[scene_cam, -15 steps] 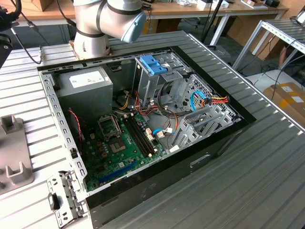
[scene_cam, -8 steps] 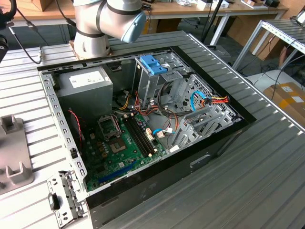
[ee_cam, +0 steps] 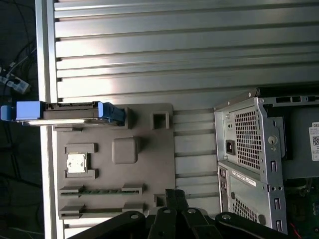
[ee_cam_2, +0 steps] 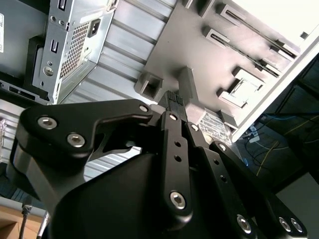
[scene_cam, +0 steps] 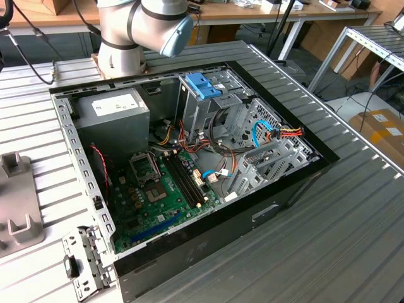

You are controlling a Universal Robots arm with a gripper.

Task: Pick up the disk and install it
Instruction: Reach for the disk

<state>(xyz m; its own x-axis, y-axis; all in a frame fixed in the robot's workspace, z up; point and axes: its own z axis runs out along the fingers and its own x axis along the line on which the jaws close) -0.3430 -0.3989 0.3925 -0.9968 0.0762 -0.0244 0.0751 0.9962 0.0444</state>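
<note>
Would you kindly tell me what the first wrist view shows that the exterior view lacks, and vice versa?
The first wrist view adds the disk, standing on edge on the grey fixture plate, apart from the hand. The exterior view adds the motherboard and the blue bracket atop the drive cage. Both share the computer case, that plate and the slatted table.

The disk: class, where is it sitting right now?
In the first wrist view, the disk stands on edge at a corner of the grey parts tray, by the edge of the table, apart from the computer case and the gripper.
</note>
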